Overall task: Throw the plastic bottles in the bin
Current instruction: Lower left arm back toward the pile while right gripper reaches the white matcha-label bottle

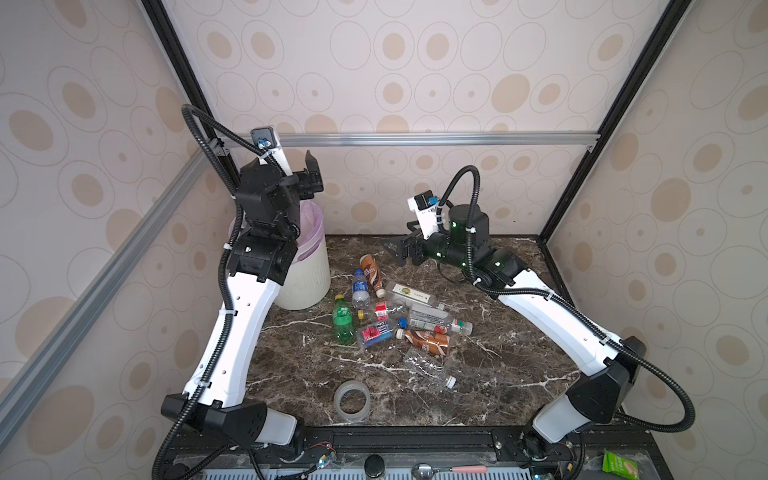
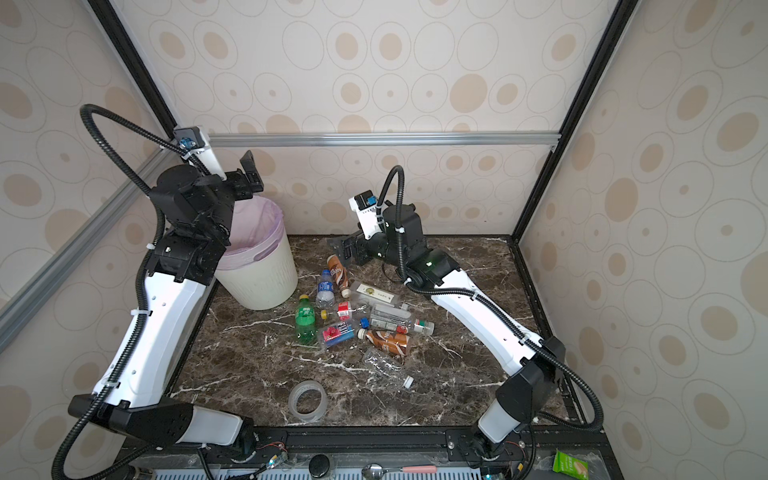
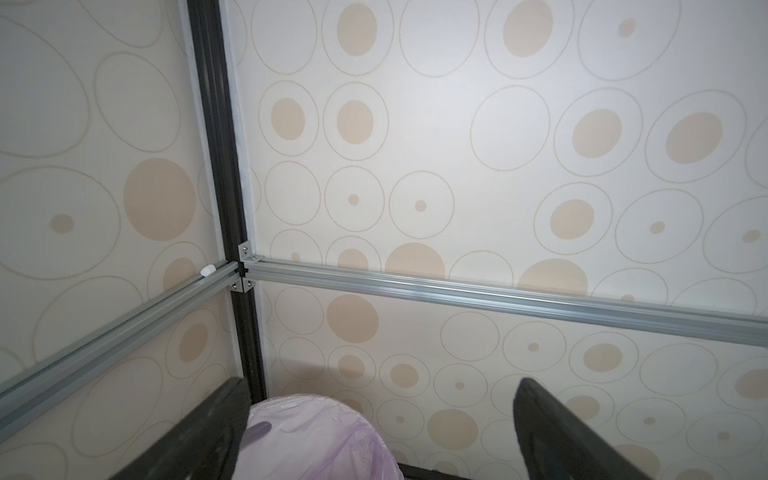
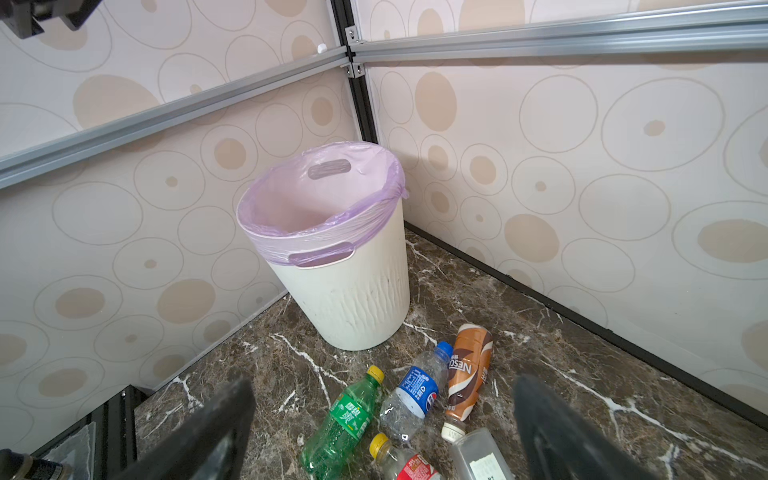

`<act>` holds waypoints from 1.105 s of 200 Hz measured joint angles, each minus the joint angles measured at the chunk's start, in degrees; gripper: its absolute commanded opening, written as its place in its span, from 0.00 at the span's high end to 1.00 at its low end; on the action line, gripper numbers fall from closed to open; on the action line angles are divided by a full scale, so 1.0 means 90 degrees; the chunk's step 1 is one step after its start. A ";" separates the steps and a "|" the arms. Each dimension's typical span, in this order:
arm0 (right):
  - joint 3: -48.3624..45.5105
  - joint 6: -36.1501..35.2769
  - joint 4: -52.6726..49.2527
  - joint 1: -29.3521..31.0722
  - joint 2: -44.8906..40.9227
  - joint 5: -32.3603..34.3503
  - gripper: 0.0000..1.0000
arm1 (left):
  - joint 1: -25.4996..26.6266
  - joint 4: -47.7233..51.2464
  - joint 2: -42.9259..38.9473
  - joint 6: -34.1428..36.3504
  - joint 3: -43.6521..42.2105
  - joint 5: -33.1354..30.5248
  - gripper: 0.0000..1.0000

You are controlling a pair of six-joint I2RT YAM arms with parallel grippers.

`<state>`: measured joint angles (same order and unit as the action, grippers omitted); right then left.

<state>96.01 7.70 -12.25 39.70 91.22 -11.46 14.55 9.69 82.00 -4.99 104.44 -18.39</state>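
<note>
Two robot arms work over a marble tabletop [image 1: 478, 374] in both top views. The left arm rears up from its base, elbow bent and wrist lifted high. Its left gripper [image 1: 313, 172] hangs above the far rim of the bin [image 1: 307, 282], jaws spread wide and empty, pointing toward the back wall [image 1: 415, 83]. The right arm reaches low and forward, and the right gripper [image 1: 395, 251] also gapes with nothing in it. It hovers near the far end of the plastic bottles [image 1: 390, 316] without touching them. These lie on their sides in a loose heap at mid-table, just right of the bin and well below the left gripper. A clear tape ring [image 1: 352, 401] lies alone nearer the front edge. In the left wrist view, two dark fingers [image 3: 199, 432] frame patterned wall with nothing between them. The bin's pink-lilac bag [image 3: 316, 419] shows below, in the gap. In the right wrist view, the parted fingers straddle the near part of the heap, clear of it. A green bottle [image 4: 345, 419], a blue-labelled bottle [image 4: 411, 395] and a brown-wrapped bottle [image 4: 467, 370] lie side by side on the marble. The bin stands upright in the corner beyond them, bag folded over its rim.
</note>
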 measured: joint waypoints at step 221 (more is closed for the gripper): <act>-0.3368 0.0202 -0.0595 -0.0884 -0.0112 0.1086 0.02 | 0.1379 -0.1647 -0.0731 -0.3514 -0.5600 0.3045 0.01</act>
<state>65.69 9.52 -17.61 31.75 90.21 -1.69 26.96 -5.13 75.42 -36.62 54.04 9.02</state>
